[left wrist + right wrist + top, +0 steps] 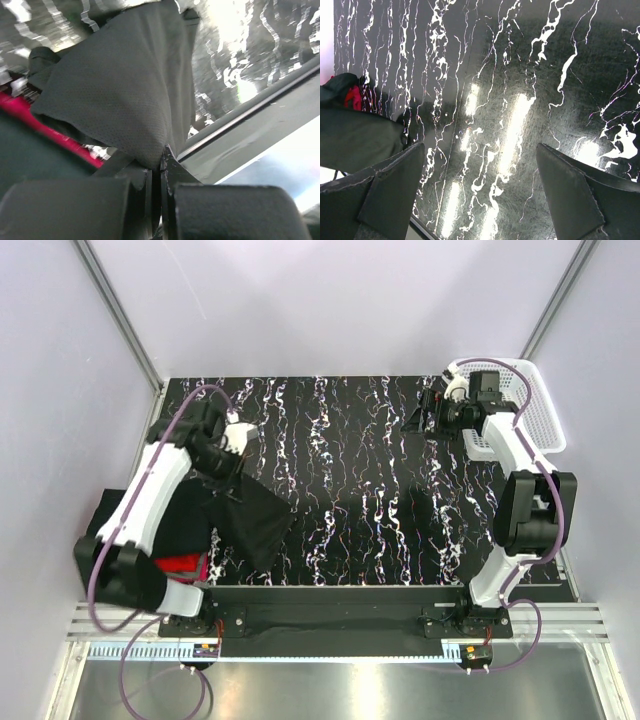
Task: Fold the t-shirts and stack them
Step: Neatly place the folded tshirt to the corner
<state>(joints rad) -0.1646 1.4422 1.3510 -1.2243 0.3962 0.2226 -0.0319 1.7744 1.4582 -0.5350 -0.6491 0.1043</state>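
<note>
Black, white-veined stone pattern covers the tabletop, and most of it lies bare between the two arms. Next in size is the black shirt, which hangs bunched from the left hand. That hand is clamped tight on a pinch of the cloth, and the shirt's lower part drapes onto the tabletop's near left area. Behind it, at the left edge, sits a stack of more shirts: another black one, with a red one and a sliver of pink showing beneath the arm. I judge the step to be bringing an already folded shirt to the stack. The next move calls for carrying it left and laying it on the stack. The white mesh basket stands at the far right corner, partly hidden by the right arm, and no cloth shows in it. Just beside it the right hand hovers, fingers spread wide, holding nothing.
</note>
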